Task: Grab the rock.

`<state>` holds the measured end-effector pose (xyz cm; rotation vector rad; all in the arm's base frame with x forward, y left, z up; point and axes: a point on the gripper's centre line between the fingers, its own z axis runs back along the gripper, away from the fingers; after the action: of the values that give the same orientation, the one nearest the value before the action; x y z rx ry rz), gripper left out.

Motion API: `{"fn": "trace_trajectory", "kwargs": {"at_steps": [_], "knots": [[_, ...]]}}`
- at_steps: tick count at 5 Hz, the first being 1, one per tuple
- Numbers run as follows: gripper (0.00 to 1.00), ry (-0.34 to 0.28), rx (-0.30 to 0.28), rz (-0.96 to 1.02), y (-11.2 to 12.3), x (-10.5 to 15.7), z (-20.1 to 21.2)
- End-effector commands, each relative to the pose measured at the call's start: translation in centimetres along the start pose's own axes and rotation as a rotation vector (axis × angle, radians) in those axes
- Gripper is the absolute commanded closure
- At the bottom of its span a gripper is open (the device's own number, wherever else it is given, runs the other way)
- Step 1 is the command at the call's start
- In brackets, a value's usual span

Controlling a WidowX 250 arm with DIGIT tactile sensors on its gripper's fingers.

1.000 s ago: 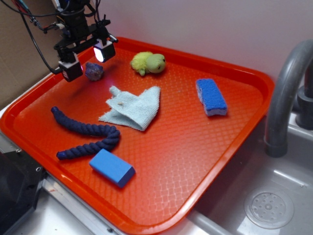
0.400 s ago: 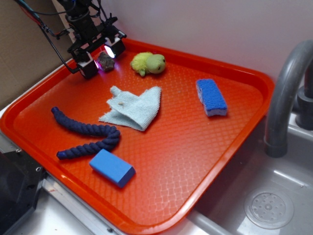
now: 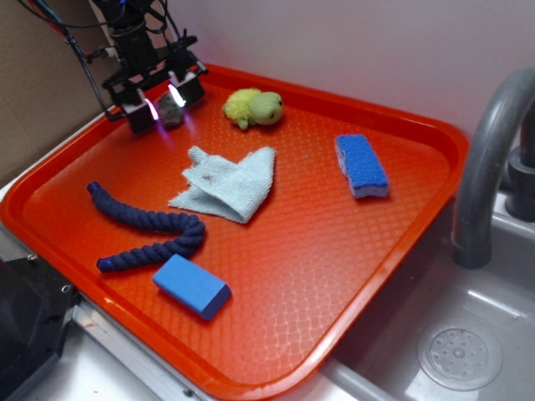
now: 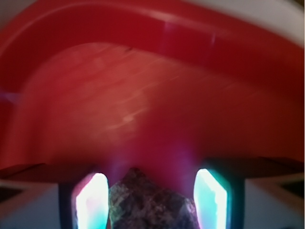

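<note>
Looking from the exterior view, I see my gripper down low at the far left corner of the orange tray. The rock sits right between the two glowing fingers. It looks small, dark and grey from here. The fingers have closed on the rock, and they are pressed against it. The yellow-green plush toy lies near, off to one side of the rock.

From the wrist view, the rock fills the gap between my two bright fingers, at the bottom of the picture. It is bumpy and rough, grey-brown with little rusty spots. Its top comes to a point. Both fingers are right against the rock. The tray's red floor and curved rim lie past it.
</note>
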<state>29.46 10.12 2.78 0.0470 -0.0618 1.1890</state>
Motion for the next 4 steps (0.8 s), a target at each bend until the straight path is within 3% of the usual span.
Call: {"fn": "trace_trajectory", "kwargs": {"at_steps": [1, 3, 4], "knots": [[1.0, -0.127, -0.06, -0.509, -1.4, -2.6, 7.5], [1.0, -0.076, -0.069, -1.01, 0.5, -10.2, 13.0], [1.0, -0.072, -0.136, -1.113, 0.4, -12.6, 16.3]]}}
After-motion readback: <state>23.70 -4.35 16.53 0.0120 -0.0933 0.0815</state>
